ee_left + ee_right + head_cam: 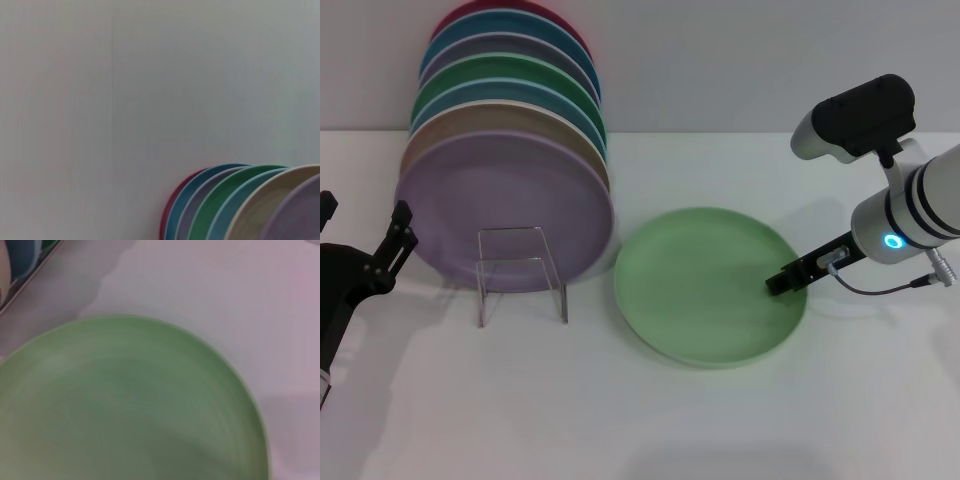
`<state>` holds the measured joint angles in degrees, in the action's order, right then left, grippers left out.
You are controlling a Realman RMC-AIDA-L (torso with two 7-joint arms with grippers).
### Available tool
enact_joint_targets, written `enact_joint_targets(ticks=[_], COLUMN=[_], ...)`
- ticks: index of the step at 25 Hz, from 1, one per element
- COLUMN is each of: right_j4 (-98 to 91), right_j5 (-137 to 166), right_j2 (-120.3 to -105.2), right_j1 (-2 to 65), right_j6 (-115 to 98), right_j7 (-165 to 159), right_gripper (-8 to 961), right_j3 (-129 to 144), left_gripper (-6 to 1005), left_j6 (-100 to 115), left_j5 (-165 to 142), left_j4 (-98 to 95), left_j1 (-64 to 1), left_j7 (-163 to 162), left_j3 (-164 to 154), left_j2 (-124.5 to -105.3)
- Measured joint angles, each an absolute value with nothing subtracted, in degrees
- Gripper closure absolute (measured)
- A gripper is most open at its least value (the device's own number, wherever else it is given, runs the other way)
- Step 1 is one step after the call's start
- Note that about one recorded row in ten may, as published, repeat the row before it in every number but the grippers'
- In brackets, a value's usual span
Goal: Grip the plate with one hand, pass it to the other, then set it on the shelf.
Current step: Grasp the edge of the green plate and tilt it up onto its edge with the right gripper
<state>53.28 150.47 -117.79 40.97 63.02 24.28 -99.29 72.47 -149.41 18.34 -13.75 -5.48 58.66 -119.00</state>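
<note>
The pale mint-green plate (708, 283) lies flat on the white table, right of centre. It fills most of the right wrist view (125, 405). My right gripper (787, 281), slim and black on the cyan-ringed arm, sits low at the plate's right rim, its tip over the rim. My left gripper (365, 235), black, is at the far left edge, open and empty, well apart from the plate. The metal wire shelf (520, 272) stands on the table left of the plate, with nothing in its front frame.
A row of several coloured plates stands on edge in the shelf, with a lilac plate (505, 205) in front. Their rims also show in the left wrist view (240, 205) against the pale wall. A grey cable (880, 290) hangs from the right wrist.
</note>
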Motion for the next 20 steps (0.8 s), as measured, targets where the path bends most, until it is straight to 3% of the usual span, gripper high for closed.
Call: enact_joint_targets(ticks=[5,11,20], right_j4=[53.4,53.5,55.1], right_j5=[150.5,150.4,150.0], right_j2=[-117.94,-118.04,-118.20], right_j1=[40.9,40.9,39.9], right_j6=[63.0,63.0,63.1], right_j7=[24.4,24.9,25.3], right_gripper=[400,646,741], right_j3=[-99.1,-99.1,-99.1], left_gripper=[167,168,169], left_j6=[72.7,72.7,72.7], left_j5=[-149.4,-149.4,-149.4], left_j4=[18.4,18.4,18.3], left_j1=[-13.8,-14.1,-14.2], left_j7=[-5.5,-5.5,-5.5], left_j3=[58.6,58.6,58.6], left_j2=[-119.00,-119.00,-119.00])
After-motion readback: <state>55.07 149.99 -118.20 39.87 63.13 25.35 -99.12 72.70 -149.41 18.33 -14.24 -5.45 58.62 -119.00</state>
